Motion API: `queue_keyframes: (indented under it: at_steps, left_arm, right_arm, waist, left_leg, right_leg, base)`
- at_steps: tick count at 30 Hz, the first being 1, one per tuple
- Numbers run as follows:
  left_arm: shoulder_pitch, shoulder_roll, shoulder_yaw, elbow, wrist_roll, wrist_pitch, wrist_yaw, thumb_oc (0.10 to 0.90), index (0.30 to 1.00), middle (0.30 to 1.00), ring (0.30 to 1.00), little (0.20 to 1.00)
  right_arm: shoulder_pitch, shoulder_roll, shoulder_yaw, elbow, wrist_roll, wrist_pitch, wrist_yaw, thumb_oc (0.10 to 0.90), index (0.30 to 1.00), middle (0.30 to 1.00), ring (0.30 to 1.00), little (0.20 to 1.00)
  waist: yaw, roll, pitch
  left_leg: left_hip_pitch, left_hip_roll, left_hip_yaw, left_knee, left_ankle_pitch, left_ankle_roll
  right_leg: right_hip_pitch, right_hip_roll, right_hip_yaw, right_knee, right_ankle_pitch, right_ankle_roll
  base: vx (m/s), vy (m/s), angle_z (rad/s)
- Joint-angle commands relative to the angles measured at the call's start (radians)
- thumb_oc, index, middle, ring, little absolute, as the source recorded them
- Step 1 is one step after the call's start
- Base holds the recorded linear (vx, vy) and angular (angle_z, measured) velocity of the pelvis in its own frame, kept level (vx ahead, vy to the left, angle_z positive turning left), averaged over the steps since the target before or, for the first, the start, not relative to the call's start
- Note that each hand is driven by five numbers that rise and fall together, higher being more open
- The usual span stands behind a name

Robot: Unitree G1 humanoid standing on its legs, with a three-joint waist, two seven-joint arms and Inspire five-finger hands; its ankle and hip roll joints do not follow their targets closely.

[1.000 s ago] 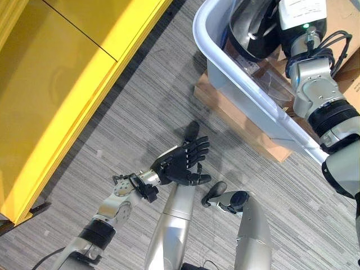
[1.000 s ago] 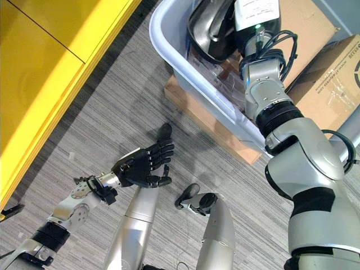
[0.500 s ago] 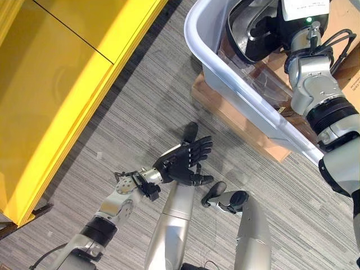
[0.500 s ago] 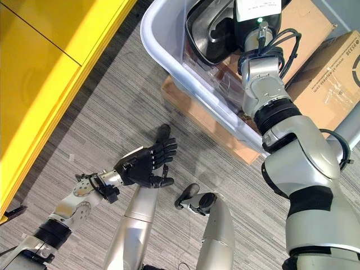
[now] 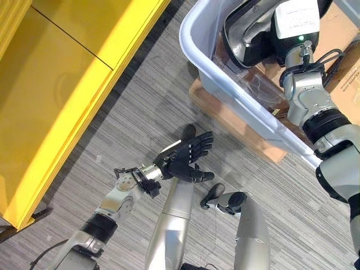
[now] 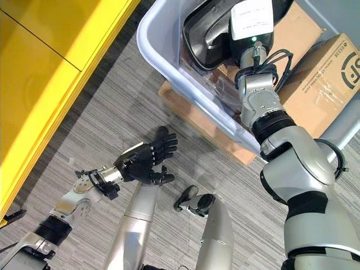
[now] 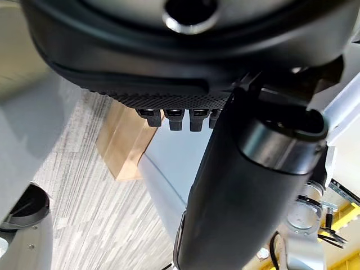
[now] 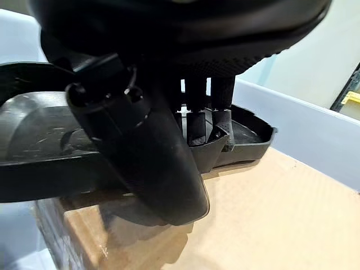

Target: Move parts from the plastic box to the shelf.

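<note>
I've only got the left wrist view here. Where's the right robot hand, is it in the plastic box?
Observer: Yes, the right robot hand is inside the plastic box, on a black part.
Operator: Has it got a grip?
Observer: The right wrist view shows its fingers curled over the part's rim.
Operator: And my left one?
Observer: The left robot hand is open above the floor, holding nothing.

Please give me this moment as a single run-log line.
stage: pick | right hand: shut on black part in plastic box | left hand: open, idle above floor | shelf: no part yet
</note>
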Motion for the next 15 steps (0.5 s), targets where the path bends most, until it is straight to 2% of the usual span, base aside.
queue_keyframes:
  at_steps: [1, 6, 10, 12, 15]
  left_arm:
    - [-0.015, -0.083, -0.026, -0.068, 0.015, -0.051, -0.046, 0.900, 1.000, 1.000, 1.000, 1.000]
    - [-0.007, -0.084, -0.018, -0.082, 0.035, -0.022, -0.041, 0.900, 1.000, 1.000, 1.000, 1.000]
    - [-0.002, -0.086, -0.015, -0.088, 0.028, -0.025, -0.047, 0.900, 1.000, 1.000, 1.000, 1.000]
    - [-0.002, -0.086, -0.011, -0.107, 0.034, -0.004, -0.048, 0.900, 1.000, 1.000, 1.000, 1.000]
    - [0.009, -0.083, -0.014, -0.116, 0.042, -0.015, -0.031, 0.900, 1.000, 1.000, 1.000, 1.000]
  right_arm:
    - [0.100, 0.025, 0.000, -0.007, 0.034, -0.060, -0.016, 0.400, 0.300, 0.300, 0.300, 0.300]
    - [0.143, 0.030, -0.035, -0.063, 0.034, -0.092, -0.022, 0.400, 0.300, 0.300, 0.300, 0.300]
    - [0.169, 0.034, -0.048, -0.109, 0.022, -0.093, -0.023, 0.400, 0.300, 0.300, 0.300, 0.300]
    - [0.190, 0.031, -0.071, -0.133, 0.031, -0.098, -0.025, 0.400, 0.300, 0.300, 0.300, 0.300]
    - [0.238, 0.022, -0.103, -0.157, 0.029, -0.135, -0.043, 0.400, 0.300, 0.300, 0.300, 0.300]
  waist:
    - [0.000, 0.035, 0.000]
    - [-0.011, 0.021, 0.000]
    - [-0.019, 0.015, 0.000]
    - [-0.024, 0.011, 0.000]
    - [-0.032, -0.002, 0.000]
  left_leg:
    - [0.058, 0.006, 0.090, -0.115, -0.027, 0.063]
    - [0.135, 0.014, 0.106, -0.141, -0.035, 0.061]
    - [0.182, 0.021, 0.119, -0.154, -0.040, 0.058]
    - [0.220, 0.023, 0.126, -0.172, -0.039, 0.055]
    - [0.284, 0.025, 0.134, -0.203, -0.040, 0.051]
  right_leg:
    - [0.044, 0.041, -0.003, 0.060, 0.074, 0.039]
    - [0.104, 0.046, 0.012, 0.019, 0.079, 0.044]
    - [0.145, 0.049, 0.023, -0.006, 0.080, 0.044]
    - [0.177, 0.047, 0.029, -0.024, 0.084, 0.048]
    - [0.244, 0.049, 0.035, -0.070, 0.098, 0.055]
  base:
    - [-0.01, -0.055, -0.02]
    - [-0.01, -0.039, 0.00]
    - [-0.01, 0.002, -0.05]
    - [-0.01, 0.007, -0.14]
    - [-0.01, -0.001, -0.09]
